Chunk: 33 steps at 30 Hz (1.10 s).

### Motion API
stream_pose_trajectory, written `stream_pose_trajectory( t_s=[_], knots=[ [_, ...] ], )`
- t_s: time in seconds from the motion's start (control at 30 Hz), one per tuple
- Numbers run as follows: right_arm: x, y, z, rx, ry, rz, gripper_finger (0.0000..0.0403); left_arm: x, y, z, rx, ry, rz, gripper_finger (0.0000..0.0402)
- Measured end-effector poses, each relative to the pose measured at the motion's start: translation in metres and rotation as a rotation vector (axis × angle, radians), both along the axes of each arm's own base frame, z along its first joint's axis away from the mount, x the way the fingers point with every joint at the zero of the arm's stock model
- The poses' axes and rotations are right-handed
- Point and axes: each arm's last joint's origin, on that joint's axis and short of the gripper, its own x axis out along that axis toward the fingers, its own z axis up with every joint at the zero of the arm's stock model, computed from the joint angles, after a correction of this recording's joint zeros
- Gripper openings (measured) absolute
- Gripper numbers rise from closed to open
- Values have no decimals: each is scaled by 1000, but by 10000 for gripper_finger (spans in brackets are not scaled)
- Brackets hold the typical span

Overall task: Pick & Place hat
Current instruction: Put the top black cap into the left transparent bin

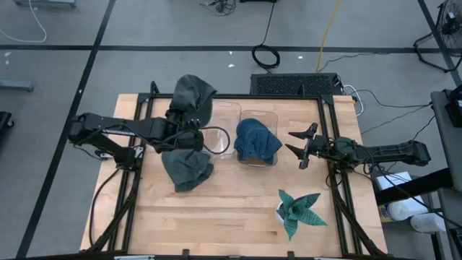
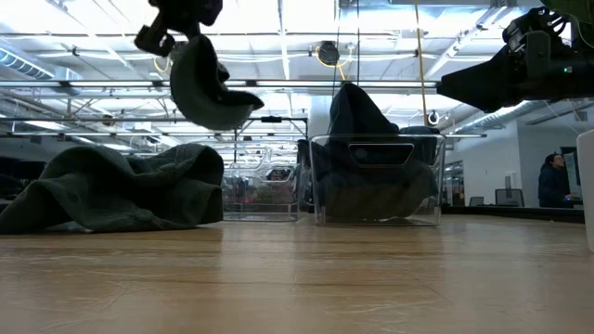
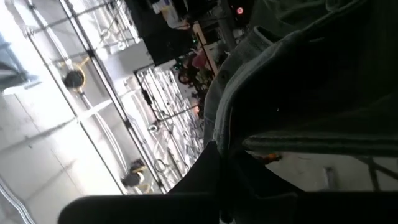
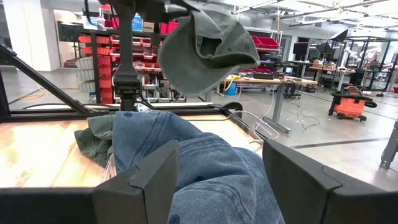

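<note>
From above, the left gripper [image 1: 189, 137] sits left of the middle of the frame, its jaws clenched on a green hat [image 1: 192, 97]. Another green hat [image 1: 188, 170] lies on the counter [image 1: 224, 209] just below it. A blue hat [image 1: 256, 141] fills a clear box [image 1: 258, 119] in the middle. The right gripper [image 1: 299, 148] waits at the right, jaws released.

From low down, the held green hat [image 2: 209, 88] hangs in the upper left, above the counter.

From the right wrist, the blue hat [image 4: 186, 168] is bottom middle.

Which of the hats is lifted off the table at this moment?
The grey-green hat gripped by the left end effector hangs in the air. The other grey-green hat lies on the table, and the blue hat sits in a clear bin.
</note>
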Motion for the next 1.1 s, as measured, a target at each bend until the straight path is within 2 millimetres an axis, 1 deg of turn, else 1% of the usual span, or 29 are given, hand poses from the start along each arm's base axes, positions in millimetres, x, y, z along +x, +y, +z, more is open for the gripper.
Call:
stream_pose_trajectory(
  t_s=[0.1, 0.17, 0.23, 0.37, 0.53, 0.6, 0.67, 0.8, 0.93, 1.03, 1.1],
  knots=[
    [0, 0, 0, 0, 0, 0, 222, 6, 5, -12, 3, -69, 21, 9],
    [0, 0, 0, 0, 0, 0, 222, 9, 8, -19, 19, -84, 35, 9],
    [0, 0, 0, 0, 0, 0, 222, 15, 12, -19, 51, -138, 61, 8],
    [0, 0, 0, 0, 0, 0, 222, 24, 22, -20, 48, -236, 85, 8],
    [0, 0, 0, 0, 0, 0, 222, 31, 31, -33, 12, -271, 63, 8],
    [0, 0, 0, 0, 0, 0, 222, 34, 31, -41, 2, -242, 30, 8],
    [0, 0, 0, 0, 0, 0, 222, 37, 29, -49, -13, -199, -38, 8],
    [0, 0, 0, 0, 0, 0, 222, 41, 29, -57, -5, -151, -152, 8],
    [0, 0, 0, 0, 0, 0, 222, 39, 36, -62, 49, -89, -197, 8],
    [0, 0, 0, 0, 0, 0, 222, 38, 41, -60, 102, -96, -257, 8],
    [0, 0, 0, 0, -1, 0, 222, 36, 45, -59, 154, -71, -316, 8]
  ],
)
